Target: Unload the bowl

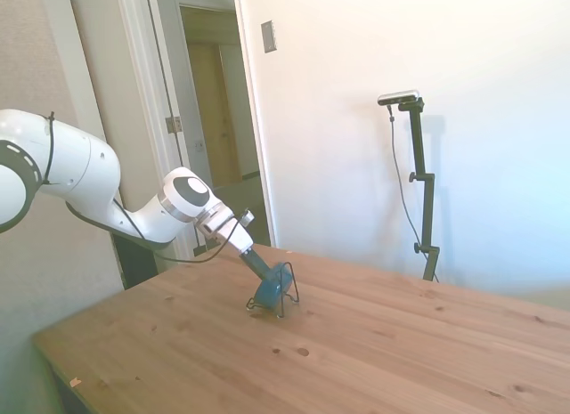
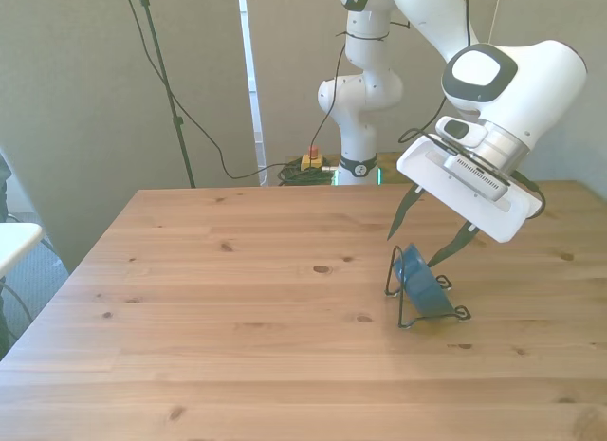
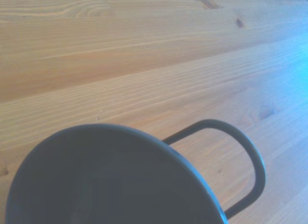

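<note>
Progress: early, nothing unloaded | bowl (image 2: 423, 281) on edge in wire rack (image 2: 426, 308), at 4 o'clock from table (image 2: 237, 299) centre, front view | gripper (image 2: 429, 234) fingers apart, straddling bowl rim, not clamped | left: close, lift out, set down

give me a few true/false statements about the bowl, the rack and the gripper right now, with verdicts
1. The bowl stands on edge in the wire rack. True.
2. The bowl lies flat on the table away from the rack. False: it is propped in the rack.
3. The gripper has its fingers apart, one on each side of the bowl's upper edge. True.
4. The rack sits near the front view's left edge of the table. False: it sits toward the front view's right.
5. A second bowl sits on the table. False: only one bowl is in view.
</note>
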Robot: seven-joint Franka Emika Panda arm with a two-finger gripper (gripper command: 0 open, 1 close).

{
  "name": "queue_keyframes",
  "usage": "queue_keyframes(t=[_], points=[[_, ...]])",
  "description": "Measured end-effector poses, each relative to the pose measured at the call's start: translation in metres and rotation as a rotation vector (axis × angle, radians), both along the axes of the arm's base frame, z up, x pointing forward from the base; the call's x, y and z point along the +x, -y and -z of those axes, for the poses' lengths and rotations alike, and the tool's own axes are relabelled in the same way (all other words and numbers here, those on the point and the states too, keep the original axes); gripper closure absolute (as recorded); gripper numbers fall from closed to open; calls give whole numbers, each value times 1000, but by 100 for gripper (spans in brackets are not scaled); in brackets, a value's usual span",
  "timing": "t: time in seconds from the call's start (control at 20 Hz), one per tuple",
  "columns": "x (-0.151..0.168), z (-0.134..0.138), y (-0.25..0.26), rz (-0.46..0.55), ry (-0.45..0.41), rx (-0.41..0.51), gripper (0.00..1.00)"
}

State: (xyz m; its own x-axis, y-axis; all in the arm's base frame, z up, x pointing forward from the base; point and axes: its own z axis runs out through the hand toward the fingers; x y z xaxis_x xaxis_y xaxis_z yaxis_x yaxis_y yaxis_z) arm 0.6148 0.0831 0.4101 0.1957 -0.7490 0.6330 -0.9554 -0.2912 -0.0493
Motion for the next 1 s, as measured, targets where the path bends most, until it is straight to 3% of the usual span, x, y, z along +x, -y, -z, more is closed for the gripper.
queue_keyframes(t=[1.0], points=[[-2, 8, -2, 42, -18, -39, 100]])
